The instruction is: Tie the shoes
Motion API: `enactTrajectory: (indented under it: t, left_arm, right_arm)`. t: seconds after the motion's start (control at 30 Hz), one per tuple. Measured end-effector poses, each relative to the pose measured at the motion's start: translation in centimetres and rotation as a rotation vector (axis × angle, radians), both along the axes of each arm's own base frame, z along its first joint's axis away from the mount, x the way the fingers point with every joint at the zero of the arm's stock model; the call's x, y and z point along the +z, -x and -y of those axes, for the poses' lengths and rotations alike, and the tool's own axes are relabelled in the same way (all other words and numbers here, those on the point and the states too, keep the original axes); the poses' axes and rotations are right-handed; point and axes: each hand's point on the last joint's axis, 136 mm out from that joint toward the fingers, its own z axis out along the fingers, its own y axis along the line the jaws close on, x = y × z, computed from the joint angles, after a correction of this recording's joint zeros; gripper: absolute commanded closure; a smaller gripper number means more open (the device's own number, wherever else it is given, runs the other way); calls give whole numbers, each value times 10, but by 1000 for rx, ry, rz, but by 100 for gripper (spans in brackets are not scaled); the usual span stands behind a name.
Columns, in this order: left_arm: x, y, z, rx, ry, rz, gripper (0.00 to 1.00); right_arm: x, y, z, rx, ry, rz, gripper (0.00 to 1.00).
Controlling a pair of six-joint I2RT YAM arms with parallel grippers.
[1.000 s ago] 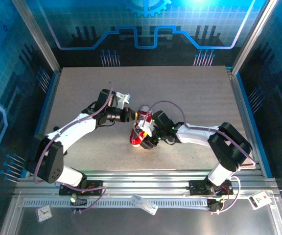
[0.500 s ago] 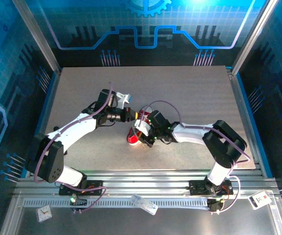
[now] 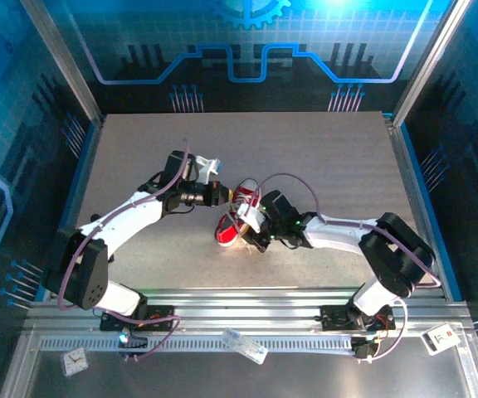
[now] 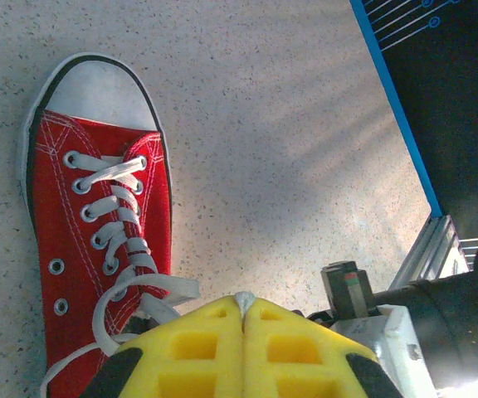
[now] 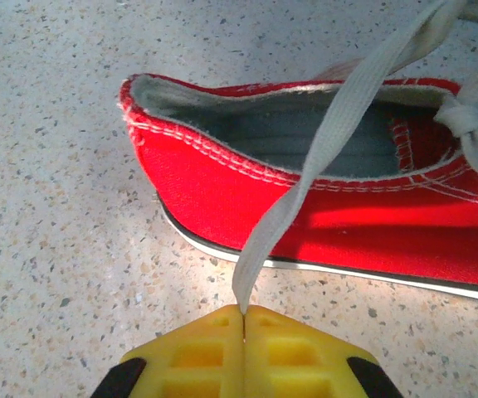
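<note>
The red sneaker (image 4: 90, 240) with a white toe cap (image 4: 98, 87) lies on the speckled table, also seen from above as the sneaker (image 3: 229, 232). My left gripper (image 4: 246, 305) is shut, with a bit of white lace pinched at its yellow tips beside the shoe's tongue end. My right gripper (image 5: 243, 313) is shut on the end of the other white lace (image 5: 322, 157), which runs taut up over the heel opening (image 5: 247, 124). From above, the left gripper (image 3: 225, 196) and right gripper (image 3: 254, 222) flank the shoe.
Part of the right arm's grey and black wrist (image 4: 363, 298) shows close beside my left fingers. A blue table border (image 4: 392, 108) runs at the right. Bare speckled table (image 3: 330, 157) lies beyond the shoe.
The right gripper has shut on a lace, moving left toward the shoe and then drawing back right. The shoe shifted a little with it. The left arm has stayed put.
</note>
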Motion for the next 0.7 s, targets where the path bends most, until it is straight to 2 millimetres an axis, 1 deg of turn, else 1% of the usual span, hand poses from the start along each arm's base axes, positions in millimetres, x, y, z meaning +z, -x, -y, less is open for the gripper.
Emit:
enactTrajectory:
  t: [0.07, 0.2, 0.33, 0.47, 0.7]
  left_arm:
    - [-3, 1, -1, 1, -2, -6, 100]
    - [-14, 6, -4, 4, -8, -24, 100]
    - [-27, 10, -9, 14, -14, -47, 100]
    - [-30, 8, -13, 26, -4, -41, 100]
    - [-36, 2, -25, 64, 20, -43, 100]
  right_arm:
    - [6, -2, 4, -15, -4, 10, 100]
    - [18, -14, 17, -76, -7, 35, 100]
    - [20, -21, 31, -122, 6, 27, 100]
    - [17, -19, 40, -145, 17, -1, 100]
    - [9, -8, 43, -144, 30, -71, 100]
